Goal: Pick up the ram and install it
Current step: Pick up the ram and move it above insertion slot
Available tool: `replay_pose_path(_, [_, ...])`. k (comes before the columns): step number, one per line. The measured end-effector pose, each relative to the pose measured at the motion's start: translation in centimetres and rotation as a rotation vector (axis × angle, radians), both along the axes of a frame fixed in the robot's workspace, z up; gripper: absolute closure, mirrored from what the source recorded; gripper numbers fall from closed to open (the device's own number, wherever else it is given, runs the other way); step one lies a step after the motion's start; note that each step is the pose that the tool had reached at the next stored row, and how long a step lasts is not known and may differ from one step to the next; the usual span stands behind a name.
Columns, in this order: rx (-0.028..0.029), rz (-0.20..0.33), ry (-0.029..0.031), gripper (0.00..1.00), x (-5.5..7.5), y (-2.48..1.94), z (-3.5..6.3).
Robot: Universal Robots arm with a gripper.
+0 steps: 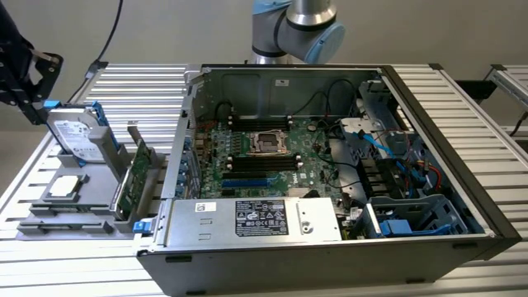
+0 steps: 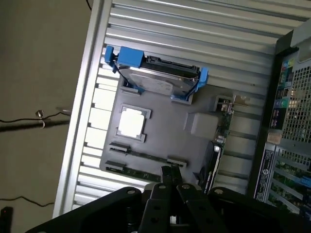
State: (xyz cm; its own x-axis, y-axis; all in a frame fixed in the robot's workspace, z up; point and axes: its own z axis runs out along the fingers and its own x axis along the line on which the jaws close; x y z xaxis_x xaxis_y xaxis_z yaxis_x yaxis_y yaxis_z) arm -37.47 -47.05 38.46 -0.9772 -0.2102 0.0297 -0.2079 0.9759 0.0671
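Note:
Two thin ram sticks stand on edge in the near slots of a grey parts tray [image 2: 167, 128]. One ram [image 2: 141, 156] lies closer to the tray's middle and the other [image 2: 127, 171] runs along the tray's edge. My gripper [image 2: 171, 171] hangs high above that end of the tray, its two black fingers pressed together with nothing between them. The fingertips line up over one end of the inner stick. In the exterior view the tray [image 1: 95, 185] sits at the left of the open computer case [image 1: 330, 247], whose black memory slots [image 1: 264, 162] lie beside the processor socket.
On the tray are a hard drive in a blue caddy [image 2: 160, 77] [image 1: 74, 133], a square processor [image 2: 132, 121] [image 1: 66, 185] and an upright green expansion card [image 1: 136, 179]. A black device with a cable [image 1: 29, 80] hangs at the exterior view's far left. The slatted table edge [image 2: 80, 126] drops to the floor.

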Motion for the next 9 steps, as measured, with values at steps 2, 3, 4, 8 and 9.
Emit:
replay_pose_path(2, [0.0,0.037,0.0,0.89,0.0,0.0,0.0])
replay_pose_path(3, [0.0001,0.055,0.0001,0.89,0.0,0.0,0.0])
replay_pose_path(4, [0.0004,0.074,0.0001,0.89,0.0,0.0,0.0])
replay_pose_path(8, [0.0022,0.145,0.0,0.89,0.0,0.0,0.0])
replay_pose_path(9, [0.0028,0.163,-0.0001,0.89,0.0,0.0,-0.01])
